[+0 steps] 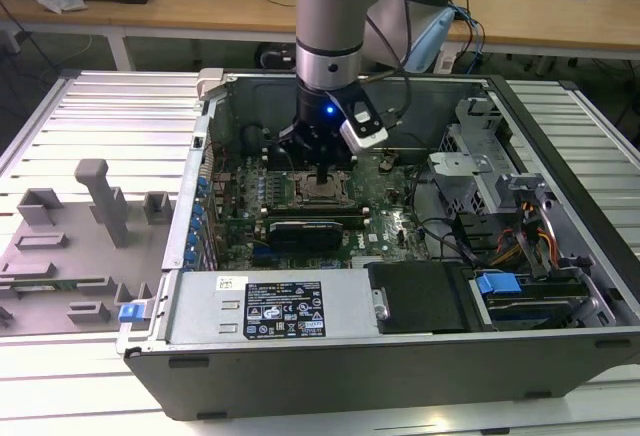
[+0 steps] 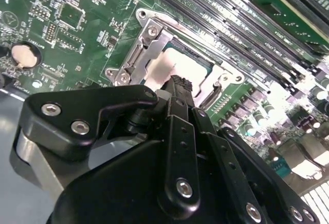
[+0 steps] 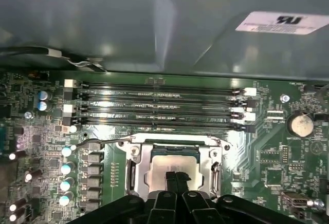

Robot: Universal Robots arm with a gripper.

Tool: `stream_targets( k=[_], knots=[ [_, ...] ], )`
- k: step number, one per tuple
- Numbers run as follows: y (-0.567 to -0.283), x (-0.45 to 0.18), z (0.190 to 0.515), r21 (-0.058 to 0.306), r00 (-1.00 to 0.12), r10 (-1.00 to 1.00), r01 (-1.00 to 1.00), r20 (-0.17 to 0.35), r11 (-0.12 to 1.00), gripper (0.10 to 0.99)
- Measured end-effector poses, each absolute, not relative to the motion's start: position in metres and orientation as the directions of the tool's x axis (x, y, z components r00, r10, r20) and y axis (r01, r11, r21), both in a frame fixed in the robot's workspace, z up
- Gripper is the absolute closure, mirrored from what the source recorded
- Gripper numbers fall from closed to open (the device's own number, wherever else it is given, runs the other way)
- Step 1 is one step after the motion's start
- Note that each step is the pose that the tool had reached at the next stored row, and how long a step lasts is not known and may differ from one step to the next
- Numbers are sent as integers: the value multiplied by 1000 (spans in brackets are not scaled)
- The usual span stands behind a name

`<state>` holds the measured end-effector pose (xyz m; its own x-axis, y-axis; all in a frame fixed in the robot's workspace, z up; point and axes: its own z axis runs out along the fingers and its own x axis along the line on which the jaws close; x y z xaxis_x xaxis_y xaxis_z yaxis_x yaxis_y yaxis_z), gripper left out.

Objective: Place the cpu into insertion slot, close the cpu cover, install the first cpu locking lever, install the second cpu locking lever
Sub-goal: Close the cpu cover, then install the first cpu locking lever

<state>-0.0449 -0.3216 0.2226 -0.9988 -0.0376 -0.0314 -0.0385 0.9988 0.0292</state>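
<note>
The cpu (image 3: 172,161) lies flat in the socket on the green motherboard (image 3: 46,131), its pale metal top showing through the cut-out of the cpu cover (image 3: 134,175), which lies down around it. In the second wrist view the cpu (image 2: 180,62) and the cover frame (image 2: 134,55) sit just beyond my fingertips. My gripper (image 3: 177,179) is shut with nothing between its fingers, tips together right over the cpu's near edge. In the exterior view the gripper (image 1: 322,178) points straight down onto the socket (image 1: 322,194). A thin wire lever (image 3: 110,141) runs along one side of the socket.
Several memory slots (image 3: 159,106) lie just past the socket, with the grey case wall (image 3: 154,23) behind them. A coin battery (image 3: 300,125) sits on the board. The power supply (image 1: 285,306) and drive cage (image 1: 520,246) fill the near and right parts of the open case.
</note>
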Motion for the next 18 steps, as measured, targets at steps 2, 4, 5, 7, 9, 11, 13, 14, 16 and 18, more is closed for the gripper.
stream_targets(
  k=[2,4,5,7,9,11,13,14,16,18],
  knots=[
    [-322,-45,231,28,-999,-38,-39,-31,999,980],
    [-322,-45,240,25,-999,-38,-39,-31,999,980],
    [-322,-45,242,24,-999,-38,-39,-31,999,980],
    [-322,-45,244,24,-999,-38,-39,-31,999,980],
    [-322,-45,244,24,-999,-38,-39,-31,999,980],
    [-322,-45,244,24,-999,-38,-39,-31,999,980],
    [-322,-45,244,24,-999,-38,-39,-31,999,980],
    [-322,-45,244,24,-999,-38,-39,-31,999,980],
    [-322,-45,244,24,-999,-38,-39,-31,999,980],
    [-322,-45,244,24,-999,-38,-39,-31,999,980]
  ],
)
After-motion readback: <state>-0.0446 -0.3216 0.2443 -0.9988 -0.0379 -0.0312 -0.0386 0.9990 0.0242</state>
